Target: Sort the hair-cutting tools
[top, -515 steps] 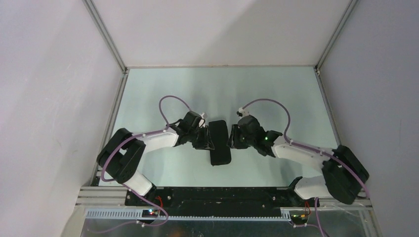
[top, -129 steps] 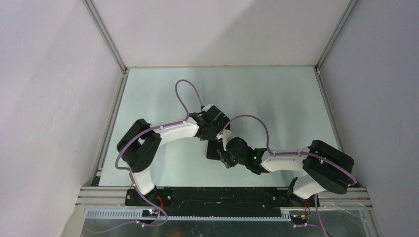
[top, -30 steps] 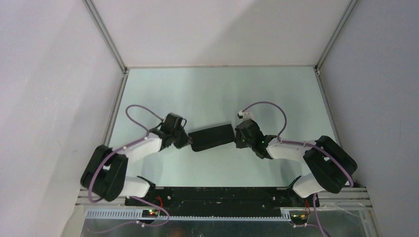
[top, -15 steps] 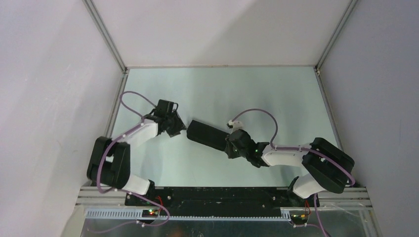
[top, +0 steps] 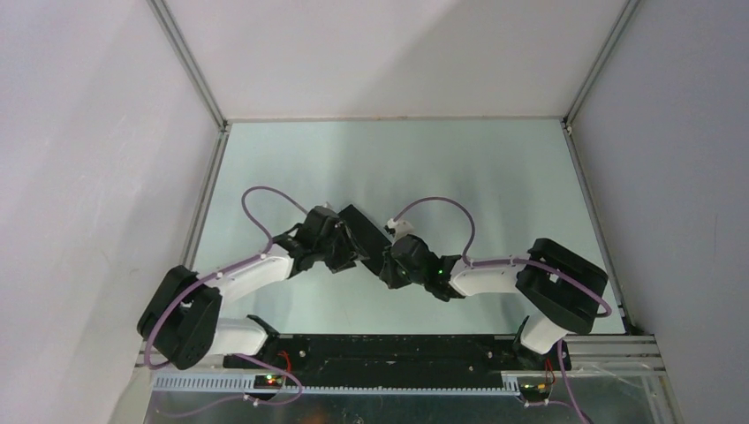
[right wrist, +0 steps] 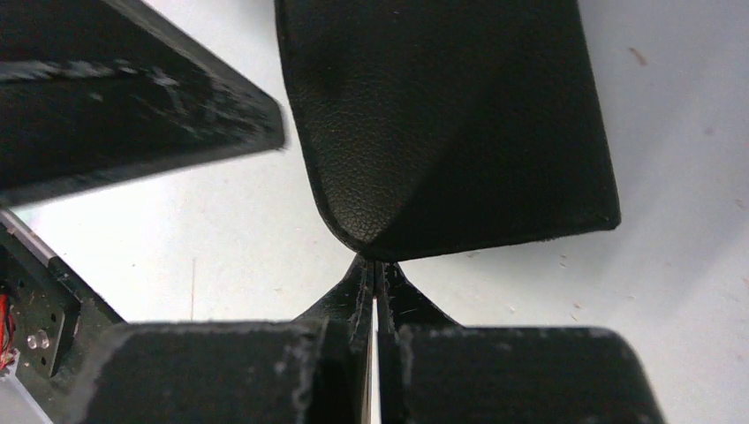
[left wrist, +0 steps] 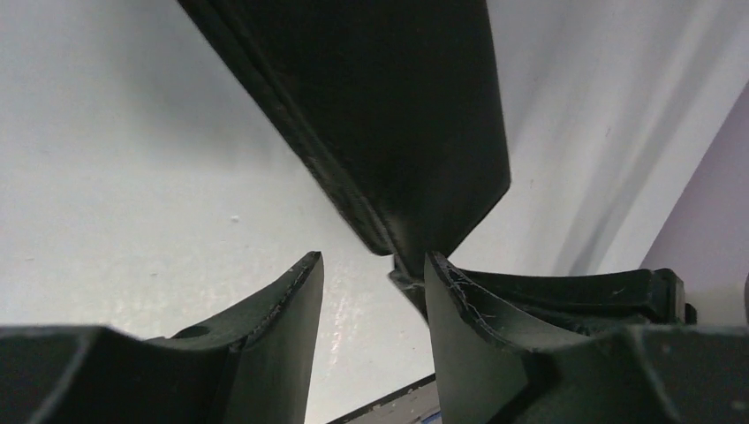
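Your right fingers (right wrist: 375,283) are pinched tight together on one rounded corner of the black pouch (right wrist: 442,115), gripping its thin seam edge. From above, that arm reaches in from the right, and its fingers (top: 389,265) meet the pouch (top: 362,221) near the middle of the table (top: 397,159).

Your left fingers (left wrist: 300,291) stand roughly half open and hold nothing. In the left wrist view, a lower corner of the pouch (left wrist: 397,106) points down into the gap between them. It sits closer to the finger on the right of that view, though you cannot tell whether it touches. From above, your left fingers (top: 351,252) sit just beside the pouch on its left side, close to your right ones.

No view shows the hair-cutting tools themselves, so you cannot tell where they lie.
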Motion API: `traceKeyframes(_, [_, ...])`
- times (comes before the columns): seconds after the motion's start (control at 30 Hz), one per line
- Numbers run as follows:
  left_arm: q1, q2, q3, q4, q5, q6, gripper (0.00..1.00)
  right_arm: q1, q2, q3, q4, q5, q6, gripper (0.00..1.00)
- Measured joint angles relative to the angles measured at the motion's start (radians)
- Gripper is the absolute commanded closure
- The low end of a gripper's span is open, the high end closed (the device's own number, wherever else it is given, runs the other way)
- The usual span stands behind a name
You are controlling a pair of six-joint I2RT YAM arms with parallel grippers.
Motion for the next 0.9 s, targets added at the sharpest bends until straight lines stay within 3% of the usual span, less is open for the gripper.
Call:
traceKeyframes(0.3, [-0.045, 0.092, 0.000, 0.090, -0.002, -0.084, 0.54, 0.021, 0.025, 0.020, 0.017, -0.011, 0.000, 1.00])
traceKeyframes(0.37, [-0.047, 0.111, 0.000, 0.099, -0.002, -0.094, 0.64, 0.022, 0.025, 0.020, 0.017, -0.010, -0.001, 1.00])
traceKeyframes(0.47, [-0.053, 0.137, 0.000, 0.126, 0.004, -0.122, 0.90, 0.025, 0.025, 0.020, 0.013, -0.008, -0.004, 1.00])
traceKeyframes(0.53, [-0.056, 0.140, 0.000, 0.139, 0.007, -0.136, 0.99, 0.026, 0.025, 0.020, 0.013, -0.001, -0.010, 1.00])
traceKeyframes(0.9, [-0.046, 0.140, 0.030, 0.109, 0.018, -0.114, 1.00, 0.015, -0.062, -0.018, -0.045, 0.055, -0.093, 1.00])
